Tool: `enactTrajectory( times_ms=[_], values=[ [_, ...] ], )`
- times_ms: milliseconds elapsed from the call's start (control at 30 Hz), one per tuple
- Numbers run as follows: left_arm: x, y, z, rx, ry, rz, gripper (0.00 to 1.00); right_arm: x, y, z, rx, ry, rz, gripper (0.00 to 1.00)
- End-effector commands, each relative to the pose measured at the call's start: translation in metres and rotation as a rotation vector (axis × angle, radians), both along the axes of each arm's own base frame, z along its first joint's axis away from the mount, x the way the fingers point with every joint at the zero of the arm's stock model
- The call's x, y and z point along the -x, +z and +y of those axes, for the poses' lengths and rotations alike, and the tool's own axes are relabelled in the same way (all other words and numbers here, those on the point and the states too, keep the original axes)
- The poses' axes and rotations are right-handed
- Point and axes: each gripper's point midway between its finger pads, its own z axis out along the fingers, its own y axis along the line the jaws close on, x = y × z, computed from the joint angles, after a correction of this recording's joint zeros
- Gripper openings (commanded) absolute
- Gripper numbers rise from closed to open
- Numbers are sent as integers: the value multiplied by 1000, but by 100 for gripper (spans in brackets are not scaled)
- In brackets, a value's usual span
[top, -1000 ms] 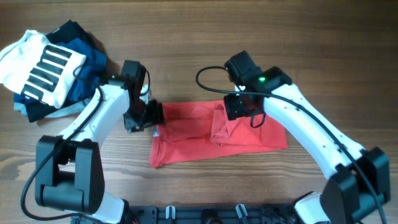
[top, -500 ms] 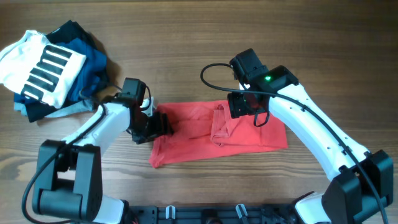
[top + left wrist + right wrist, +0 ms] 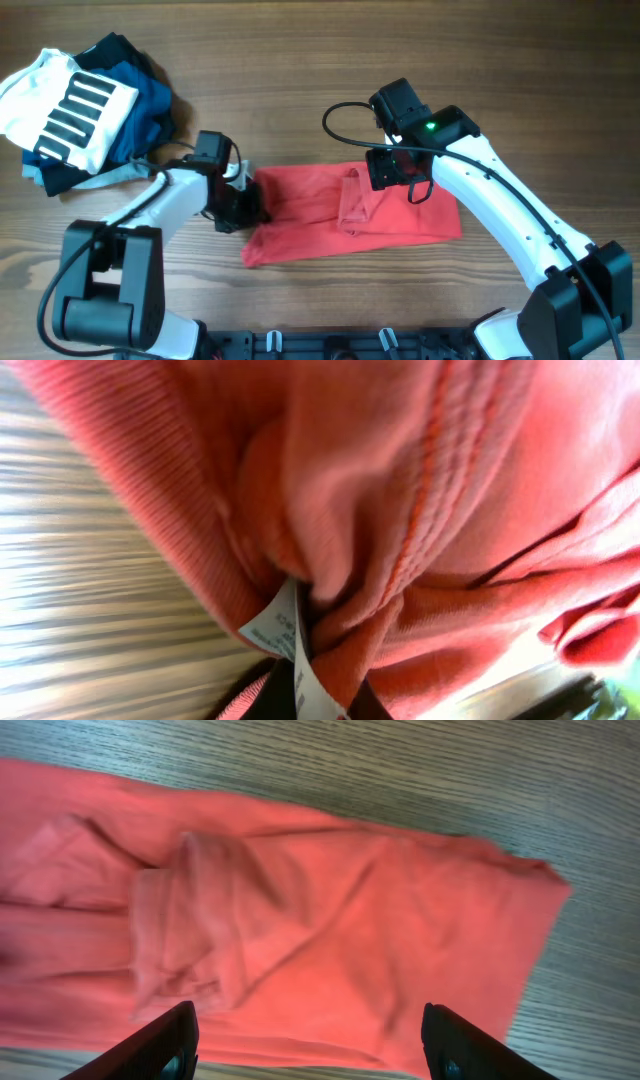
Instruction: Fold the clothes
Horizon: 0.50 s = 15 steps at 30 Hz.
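On the wooden tabletop [image 3: 300, 60] the red T-shirt [image 3: 320, 215] lies between the two arms as a long band with a sleeve turned over its middle, so I judge the lengthwise folds done and the crosswise fold left to do. The left arm reaches low to the band's left end, where the left gripper [image 3: 243, 205] has its jaws clamped on bunched cloth beside the white label [image 3: 283, 628]. The right gripper [image 3: 310, 1045] hovers over the middle, jaws apart (holding nothing).
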Motion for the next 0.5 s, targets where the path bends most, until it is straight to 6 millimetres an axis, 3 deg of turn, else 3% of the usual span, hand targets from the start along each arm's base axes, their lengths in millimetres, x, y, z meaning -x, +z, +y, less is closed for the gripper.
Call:
enactTrajectory(
  times_ms=[0,200,300,400,467],
  values=[
    [-40,28,45,-90,125,-110,4,-5,8,-10,44,-33,-34,72],
    [-66,64,113,-161,312,-170,4,-7,13,-22,49,-95,-48,71],
    [-75,87,143,-177,366,-198,4,-12,20,-37,44,-157,-69,71],
    [-84,111,157,-178,401,-225,4,-16,25,-57,41,-216,-77,71],
    [-89,125,149,-144,388,-239,4,-17,27,-72,50,-236,-73,71]
  ],
)
